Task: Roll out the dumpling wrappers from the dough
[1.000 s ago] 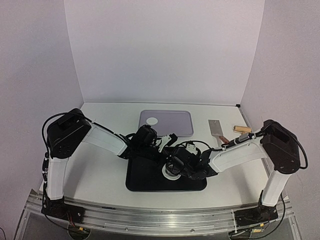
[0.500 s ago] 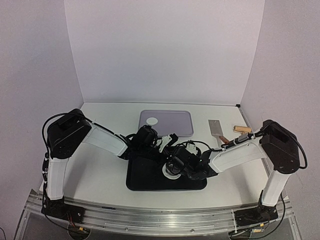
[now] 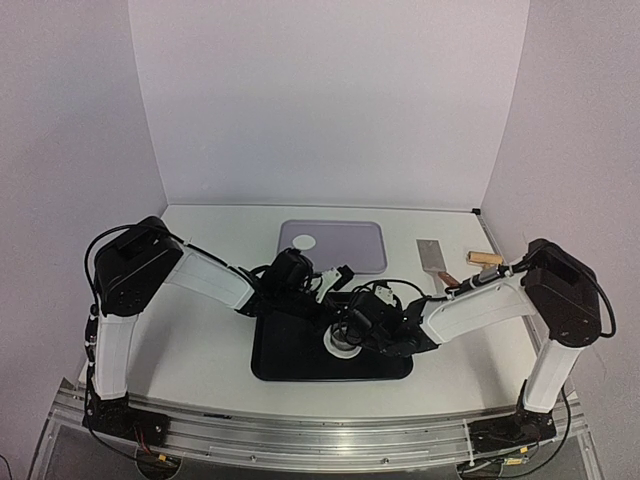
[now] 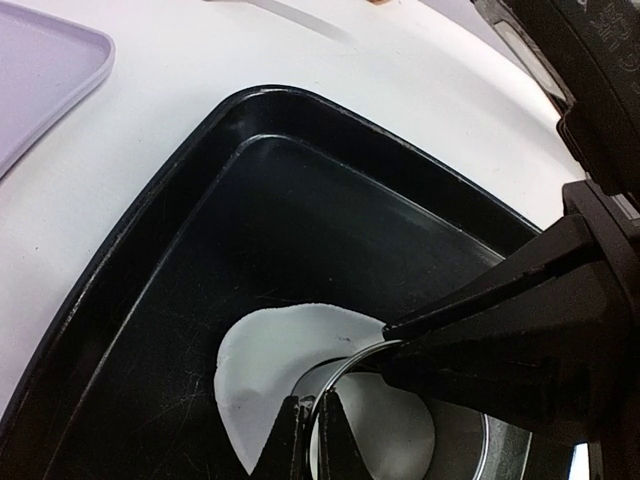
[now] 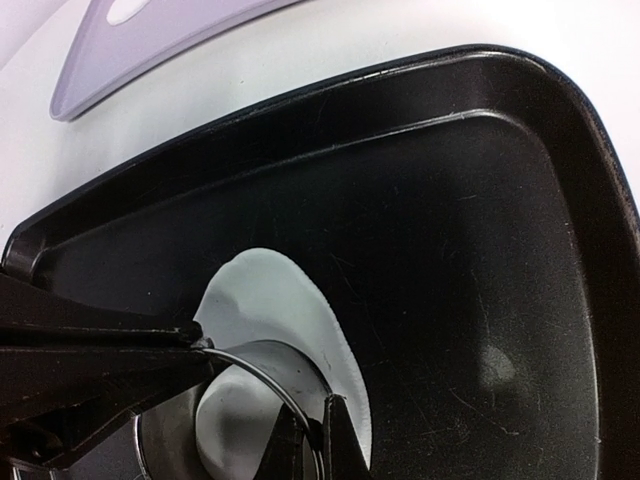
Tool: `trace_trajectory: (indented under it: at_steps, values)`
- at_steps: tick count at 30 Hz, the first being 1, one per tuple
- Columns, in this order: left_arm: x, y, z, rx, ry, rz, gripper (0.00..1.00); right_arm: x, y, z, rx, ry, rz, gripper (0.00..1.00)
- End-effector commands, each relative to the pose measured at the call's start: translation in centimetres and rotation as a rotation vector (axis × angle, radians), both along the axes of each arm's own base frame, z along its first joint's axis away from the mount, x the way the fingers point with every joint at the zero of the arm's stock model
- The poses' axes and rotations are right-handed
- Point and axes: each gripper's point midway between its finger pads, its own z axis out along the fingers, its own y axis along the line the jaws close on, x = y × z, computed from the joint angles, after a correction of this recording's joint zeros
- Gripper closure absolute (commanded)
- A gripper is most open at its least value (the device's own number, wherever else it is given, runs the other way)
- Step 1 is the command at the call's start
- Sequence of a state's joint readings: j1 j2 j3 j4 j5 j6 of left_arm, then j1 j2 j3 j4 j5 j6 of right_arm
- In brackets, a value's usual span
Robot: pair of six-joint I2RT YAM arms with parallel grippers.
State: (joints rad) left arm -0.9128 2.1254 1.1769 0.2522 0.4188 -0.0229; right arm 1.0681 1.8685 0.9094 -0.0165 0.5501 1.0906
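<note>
Two grippers on one part: left gripper [image 4: 310, 436] and right gripper [image 5: 325, 440] each pinch the thin wall of the metal ring cutter [image 4: 338, 368], jaws closed down on the rim from opposite sides. In the left wrist view the left fingertips [image 4: 292, 440] straddle the rim at the bottom of frame, and the right arm's black fingers come in from the right and clamp the same ring. The right wrist view mirrors this. The cutter sits upright on a white dough sheet [image 4: 262, 352]. The sheet lies flat on the floor of the black tray [image 4: 190, 230], about mid-tray, with its rounded edge sticking out past the ring on the side toward the tray's far edge. Dough also shows inside the ring. The black tray is at the middle of the table's [image 3: 200, 330] near edge. Just behind it, toward the far edge, is the lavender tray [image 3: 350, 252]. One finished dumpling wrapper [image 3: 303, 241], a small round white disc, lies flat near that tray's left edge, well apart from the cutter. Right of the lavender tray is a metal scraper [image 3: 432, 256], with a small wooden block [image 3: 485, 258] near the table's right edge.
</note>
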Motion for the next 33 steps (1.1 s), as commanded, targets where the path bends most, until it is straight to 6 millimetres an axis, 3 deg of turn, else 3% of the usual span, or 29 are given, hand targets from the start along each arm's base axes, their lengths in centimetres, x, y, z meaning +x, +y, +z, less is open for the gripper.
trace_trajectory:
  at_steps: [1, 5, 11, 14, 21, 27, 33]
  values:
    - [-10.6, 11.3, -13.8, 0.538, 0.439, -0.070, 1.00, -11.7, -6.3, -10.9, -0.205, 0.579, 0.103, 1.00]
    - [-10.5, 11.0, -13.7, 0.529, 0.433, -0.102, 1.00, -11.4, -6.8, -10.9, -0.199, 0.581, 0.066, 1.00]
    - [-7.6, 9.9, -15.1, 0.531, 0.315, -0.046, 1.00, -8.7, -7.9, -10.9, -0.231, 0.494, -0.023, 1.00]
    - [-7.0, 8.8, -14.8, 0.515, 0.309, -0.052, 1.00, -7.9, -7.6, -10.3, -0.217, 0.473, -0.035, 1.00]
    - [-6.8, 7.2, -11.1, 0.466, 0.376, -0.093, 1.00, -7.8, -6.7, -6.6, -0.192, 0.448, -0.010, 1.00]
    - [-4.6, 4.8, -6.6, 0.408, 0.360, -0.113, 1.00, -5.1, -5.1, -1.3, -0.191, 0.326, 0.018, 1.00]
    - [-1.8, 3.6, -2.5, 0.370, 0.296, -0.106, 1.00, -3.6, -4.8, 1.6, -0.217, 0.250, 0.023, 1.00]
